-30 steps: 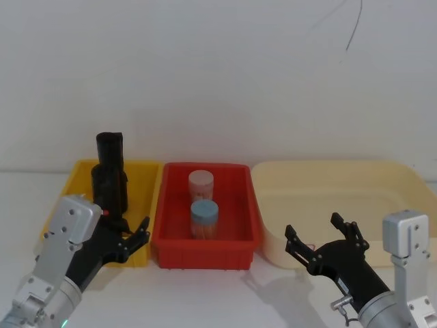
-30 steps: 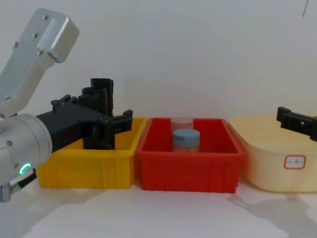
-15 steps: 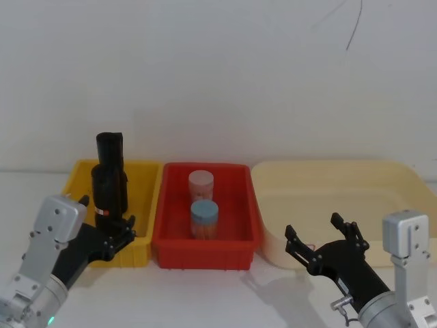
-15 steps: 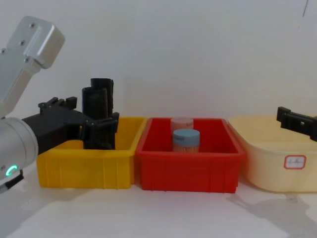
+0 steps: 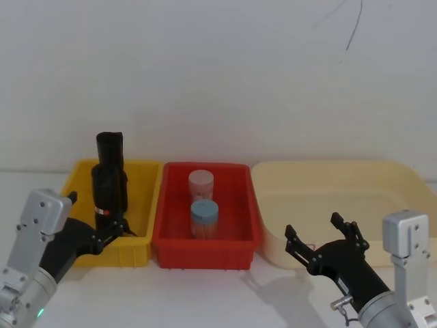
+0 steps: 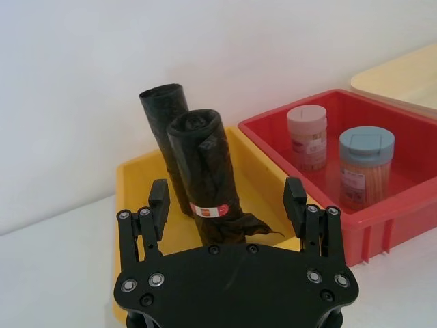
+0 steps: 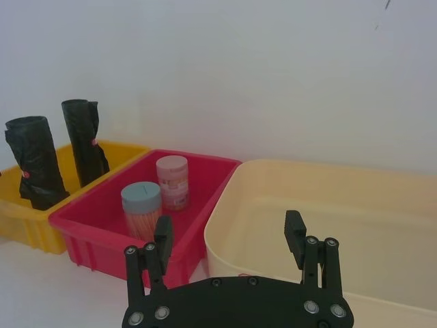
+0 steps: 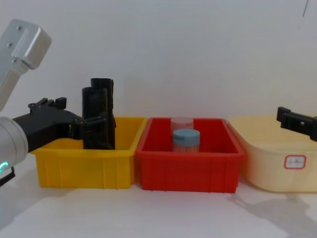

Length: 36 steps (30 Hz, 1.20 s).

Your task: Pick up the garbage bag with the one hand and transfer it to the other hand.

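my left claw (image 6: 227, 186) sits low at the left, at the front left corner of the yellow bin (image 5: 146, 171), its silver wrist lit green; its fingers (image 6: 159, 198) are spread wide and pinch nothing; in my left wrist view the garbage bag (image 6: 203, 167) stands between the two fingertips but farther off, and i cannot tell from the chest view whether one finger brushes it; the bag stands nearly upright in the yellow bin, thick and crinkled, with a small red mark (image 6: 209, 210) near its lower end and a loose flap at its foot; just behind it, toward the wall, the slimmer black roll (image 5: 109, 145) stands too, poking up higher; next to the right is the red bin (image 5: 205, 247), touching the yellow one, with a pink-lidded jar (image 5: 201, 182) at the back and a blue-lidded jar (image 5: 204, 216) in front of it, both upright; right of that lies the cream tub (image 5: 328, 172); my right claw (image 5: 314, 227) hangs in front of the tub, fingers apart, gripping nothing, well apart from the bag.
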Tool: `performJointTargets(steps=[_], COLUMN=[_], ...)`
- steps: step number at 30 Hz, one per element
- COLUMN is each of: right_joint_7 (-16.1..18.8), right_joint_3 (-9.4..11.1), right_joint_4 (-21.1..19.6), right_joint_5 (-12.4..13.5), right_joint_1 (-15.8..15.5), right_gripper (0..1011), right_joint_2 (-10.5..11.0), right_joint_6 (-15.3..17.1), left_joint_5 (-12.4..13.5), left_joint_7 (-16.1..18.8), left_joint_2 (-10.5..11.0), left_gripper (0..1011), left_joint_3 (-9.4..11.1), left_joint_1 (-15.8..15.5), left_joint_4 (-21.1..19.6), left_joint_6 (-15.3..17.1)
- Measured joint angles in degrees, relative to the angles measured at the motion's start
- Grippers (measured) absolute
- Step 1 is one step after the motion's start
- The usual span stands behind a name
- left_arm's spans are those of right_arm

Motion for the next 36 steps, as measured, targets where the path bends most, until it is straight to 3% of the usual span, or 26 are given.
performJointTargets(steps=[14, 36], right_joint_7=[0.0, 0.0], right_joint_3=[0.0, 0.0], right_joint_4=[0.0, 0.0], right_joint_5=[0.0, 0.0], right_joint_1=[0.0, 0.0], right_gripper=[1000, 1000], right_joint_2=[0.0, 0.0], right_joint_6=[0.0, 0.0], left_joint_5=[-1.0, 0.3], left_joint_7=[-1.7, -4.8], left_joint_2=[-1.5, -4.7], left_gripper=[1000, 1000], left_joint_3=[-0.9, -0.5], left_joint_1=[-2.0, -9.0], left_joint_4=[3.5, 13.5], left_joint_6=[-0.4, -3.5])
